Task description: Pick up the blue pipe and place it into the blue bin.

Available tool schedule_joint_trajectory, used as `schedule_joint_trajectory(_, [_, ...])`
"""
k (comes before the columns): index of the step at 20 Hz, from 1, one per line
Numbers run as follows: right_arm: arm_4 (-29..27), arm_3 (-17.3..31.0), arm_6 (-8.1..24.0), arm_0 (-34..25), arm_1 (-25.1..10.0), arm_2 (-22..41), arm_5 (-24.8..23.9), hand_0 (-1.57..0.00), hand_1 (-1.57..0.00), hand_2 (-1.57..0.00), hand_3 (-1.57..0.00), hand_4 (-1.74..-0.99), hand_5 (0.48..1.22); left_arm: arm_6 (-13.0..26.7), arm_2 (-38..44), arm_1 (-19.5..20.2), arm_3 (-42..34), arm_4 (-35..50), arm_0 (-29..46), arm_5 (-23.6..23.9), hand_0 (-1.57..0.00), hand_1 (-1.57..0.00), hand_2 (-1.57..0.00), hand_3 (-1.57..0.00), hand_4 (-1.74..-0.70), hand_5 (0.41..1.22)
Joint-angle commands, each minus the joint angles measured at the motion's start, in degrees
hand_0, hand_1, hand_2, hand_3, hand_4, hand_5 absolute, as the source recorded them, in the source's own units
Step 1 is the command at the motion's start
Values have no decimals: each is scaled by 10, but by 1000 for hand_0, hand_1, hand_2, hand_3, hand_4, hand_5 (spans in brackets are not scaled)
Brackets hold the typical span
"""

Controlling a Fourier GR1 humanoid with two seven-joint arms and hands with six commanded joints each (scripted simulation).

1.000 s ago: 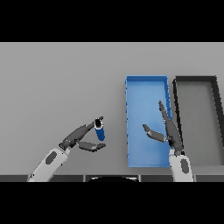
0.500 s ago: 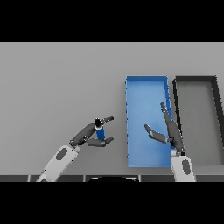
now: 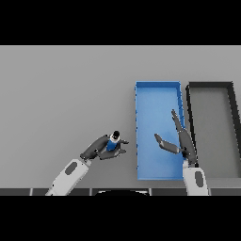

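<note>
Left hand (image 3: 101,149) curled round blue pipe (image 3: 112,143), near tabletop front edge, just left of blue bin (image 3: 157,92). Right hand (image 3: 181,141) relaxed, fingers straight, above bin. Pipe looks small, stiff, light, likely slick; mid-body grip suits.

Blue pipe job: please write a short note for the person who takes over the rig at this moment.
Left hand: shut on the blue pipe, just left of the blue bin.
Right hand: open, idle over the blue bin's right side.
Black bin: beside the blue bin, on its right.
Done: the pipe is grasped.
Left: carry it right, over the bin's wall, and release it inside.
</note>
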Motion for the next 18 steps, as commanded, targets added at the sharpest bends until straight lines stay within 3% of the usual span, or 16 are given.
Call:
schedule_joint_trajectory(1, [2, 3, 6, -5, 1, 1, -2, 1, 1, 1, 1, -1176, 559, -5, -1, 1, 0, -4, -1, 2, -1329, -1376, -1404, -1370, -1561, 1148])
schedule_joint_trajectory(6, [-2, 8, 24, -18, -4, -7, -2, 1, 1, 1, 1, -1160, 554, -33, 4, -14, -10, -21, -9, 13, -1492, -1507, -1516, -1505, -1494, 1197])
schedule_joint_trajectory(10, [9, -1, 2, 3, -7, 0, -2, 1, 1, 1, 1, -1144, 551, -55, 6, -38, -48, -21, -16, 14, -1539, -1545, -1549, -1544, -1480, 1211])
schedule_joint_trajectory(18, [11, 3, 5, -2, -12, -4, -2, 1, 1, 1, 1, -1123, 571, 21, 10, -47, -106, -26, -39, -13, -1566, -1567, -1567, -1566, -1473, 1219])
